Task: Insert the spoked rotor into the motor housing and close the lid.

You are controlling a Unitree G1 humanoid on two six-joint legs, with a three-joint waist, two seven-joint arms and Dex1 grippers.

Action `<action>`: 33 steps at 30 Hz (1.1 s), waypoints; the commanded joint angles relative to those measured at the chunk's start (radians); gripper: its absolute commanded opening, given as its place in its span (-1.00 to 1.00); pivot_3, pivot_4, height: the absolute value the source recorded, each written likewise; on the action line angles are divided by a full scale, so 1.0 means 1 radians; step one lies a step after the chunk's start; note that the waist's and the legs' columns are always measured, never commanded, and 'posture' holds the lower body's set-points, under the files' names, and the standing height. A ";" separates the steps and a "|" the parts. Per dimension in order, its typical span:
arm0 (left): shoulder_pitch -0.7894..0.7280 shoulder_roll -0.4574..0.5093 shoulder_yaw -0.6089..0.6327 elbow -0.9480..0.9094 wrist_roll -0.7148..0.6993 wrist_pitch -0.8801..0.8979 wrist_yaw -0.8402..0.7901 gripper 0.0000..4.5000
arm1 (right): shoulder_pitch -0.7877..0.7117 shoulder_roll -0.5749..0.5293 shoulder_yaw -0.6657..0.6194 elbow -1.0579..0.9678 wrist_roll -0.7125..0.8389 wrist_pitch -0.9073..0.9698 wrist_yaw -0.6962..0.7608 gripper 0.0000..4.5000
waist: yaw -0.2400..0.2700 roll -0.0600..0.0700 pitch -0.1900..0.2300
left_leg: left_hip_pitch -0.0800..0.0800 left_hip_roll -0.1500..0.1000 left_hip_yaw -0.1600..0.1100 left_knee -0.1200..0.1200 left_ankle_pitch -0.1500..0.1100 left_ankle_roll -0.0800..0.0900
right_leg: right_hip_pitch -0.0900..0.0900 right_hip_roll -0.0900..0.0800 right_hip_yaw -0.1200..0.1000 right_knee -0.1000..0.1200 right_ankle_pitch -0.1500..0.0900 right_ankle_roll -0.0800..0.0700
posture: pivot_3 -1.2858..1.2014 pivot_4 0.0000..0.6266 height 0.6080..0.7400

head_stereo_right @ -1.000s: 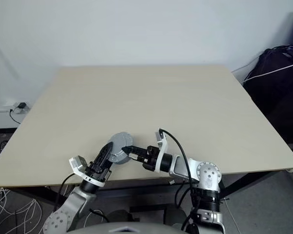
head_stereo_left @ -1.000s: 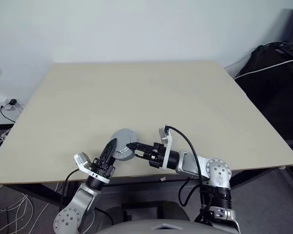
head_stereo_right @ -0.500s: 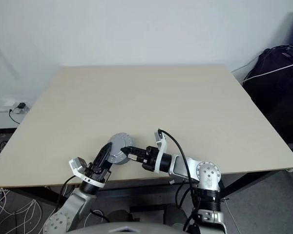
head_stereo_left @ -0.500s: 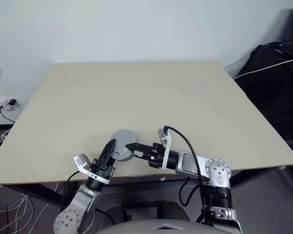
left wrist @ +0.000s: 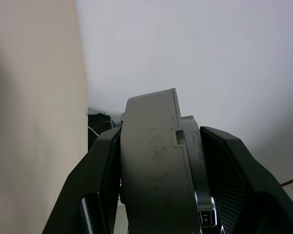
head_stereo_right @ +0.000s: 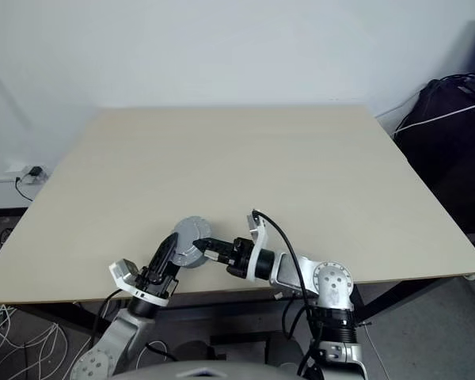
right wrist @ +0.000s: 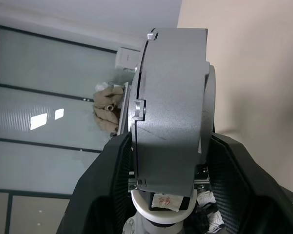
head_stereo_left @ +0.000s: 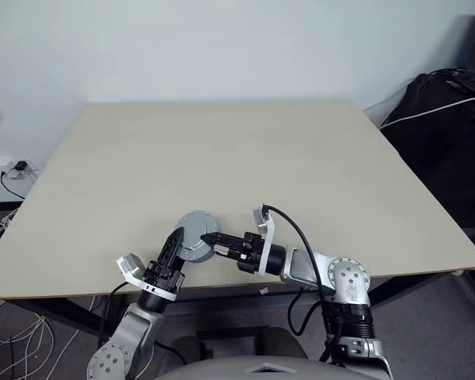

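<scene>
Right, near the table's [head_stereo_left: 317,158] front edge both grippers meet on one grey round assembly; the left gripper [head_stereo_left: 176,240] pinches the motor housing [head_stereo_left: 196,235] across its thickness, black fingers [left wrist: 100,180] flat against both faces; the right gripper [head_stereo_left: 211,239] clamps the same disc from the opposite side, its fingers [right wrist: 115,190] straddling the rim; the disc is held flat, lifted off the tabletop.

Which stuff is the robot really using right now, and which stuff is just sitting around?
Using:
- grey round motor assembly, lid side up
- left gripper and right gripper, jaws closed on its edge from either side

Sitting around:
- table
- dark bag
- floor cables
</scene>
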 commanded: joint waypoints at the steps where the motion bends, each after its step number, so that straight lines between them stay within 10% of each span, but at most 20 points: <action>1: -0.015 -0.026 -0.044 -0.058 -0.028 0.028 -0.041 -0.04 | -0.009 0.013 -0.006 -0.010 -0.021 -0.065 -0.005 -0.07 | 0.000 0.000 0.000 | 0.000 0.000 0.000 0.000 0.000 0.000 | 0.000 0.000 0.000 0.000 0.000 0.000 | 0.03 -1.00 1.00; 9: -0.010 -0.025 -0.045 -0.057 -0.028 0.018 -0.049 -0.05 | -0.009 0.009 0.000 -0.010 -0.026 -0.086 0.007 1.00 | -0.001 0.000 0.000 | 0.000 0.000 0.000 0.000 0.000 0.000 | 0.000 0.000 0.000 0.000 0.000 0.000 | 0.03 -1.00 1.00; 33: 0.015 -0.069 -0.008 -0.060 0.031 -0.145 0.003 -0.05 | 0.005 0.012 -0.038 -0.035 -0.091 -0.264 0.049 1.00 | 0.000 0.000 0.000 | 0.000 0.000 0.000 0.000 0.000 0.000 | 0.000 0.000 0.000 0.000 0.000 0.000 | 0.03 -1.00 1.00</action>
